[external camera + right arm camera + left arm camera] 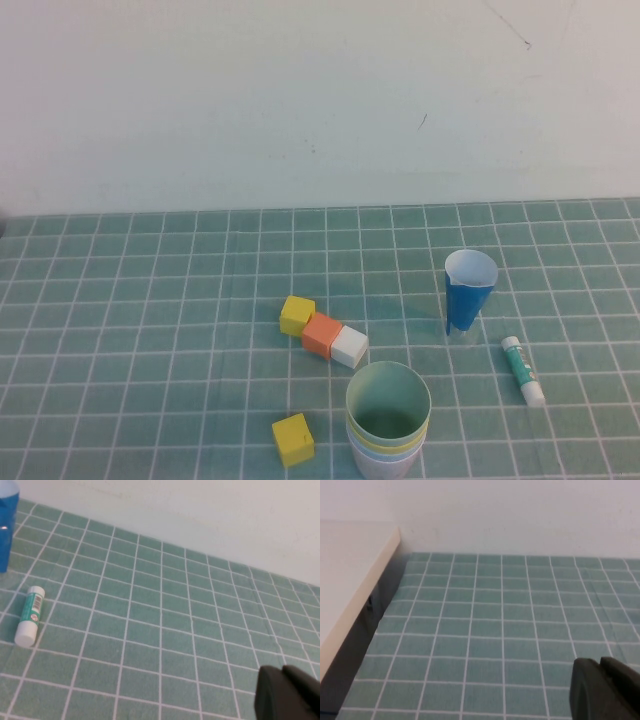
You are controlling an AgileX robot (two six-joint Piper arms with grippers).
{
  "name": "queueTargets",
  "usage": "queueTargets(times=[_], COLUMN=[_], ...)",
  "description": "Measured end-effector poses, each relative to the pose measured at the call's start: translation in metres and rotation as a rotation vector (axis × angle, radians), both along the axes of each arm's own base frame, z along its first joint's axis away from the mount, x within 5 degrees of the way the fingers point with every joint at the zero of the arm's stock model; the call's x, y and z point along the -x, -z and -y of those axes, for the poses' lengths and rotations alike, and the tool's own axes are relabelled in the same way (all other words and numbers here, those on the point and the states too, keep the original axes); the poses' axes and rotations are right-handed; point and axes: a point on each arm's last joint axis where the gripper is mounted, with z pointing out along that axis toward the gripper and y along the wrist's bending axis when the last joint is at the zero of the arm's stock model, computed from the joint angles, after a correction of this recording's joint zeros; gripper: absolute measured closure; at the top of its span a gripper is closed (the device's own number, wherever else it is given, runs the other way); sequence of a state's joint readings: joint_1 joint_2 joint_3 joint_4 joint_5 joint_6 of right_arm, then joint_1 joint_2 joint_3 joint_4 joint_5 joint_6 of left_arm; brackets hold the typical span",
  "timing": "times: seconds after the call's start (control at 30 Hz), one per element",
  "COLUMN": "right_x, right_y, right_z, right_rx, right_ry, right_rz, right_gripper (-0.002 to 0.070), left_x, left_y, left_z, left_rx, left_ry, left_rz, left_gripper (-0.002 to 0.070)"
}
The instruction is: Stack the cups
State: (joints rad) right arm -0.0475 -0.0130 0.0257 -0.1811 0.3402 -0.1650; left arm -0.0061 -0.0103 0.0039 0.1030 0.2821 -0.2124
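The cups [388, 425] stand nested in one stack at the front of the table, right of centre. The pale green cup [388, 398] sits on top, with a yellow rim [362, 430] and a light blue rim [370, 450] showing beneath it; the lowest cup is cut off by the frame edge. Neither arm shows in the high view. In the left wrist view my left gripper [600, 662] hangs shut and empty over bare green checked cloth. My right gripper [282, 670] is likewise shut on nothing, well away from the stack.
A narrow dark blue cup [468, 292] [7, 525] stands behind the stack, with a green-and-white glue stick [523, 370] [30, 616] lying to its right. Yellow [296, 315], orange [321, 334] and white [349, 347] blocks form a row; another yellow block [293, 439] lies left of the stack. A pale board [350, 580] borders the cloth.
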Motion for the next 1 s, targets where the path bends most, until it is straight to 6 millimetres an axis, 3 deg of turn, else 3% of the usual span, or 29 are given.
queueTargets(times=[1.0], right_x=[0.0], right_y=[0.0001], right_z=[0.0], right_rx=[0.0], right_ry=[0.0], right_rz=[-0.002], right_gripper=[0.0679], left_x=[0.0004], left_y=[0.0071], left_z=[0.0048], left_rx=[0.017], left_ry=[0.05], left_rz=[-0.039], left_gripper=[0.0677])
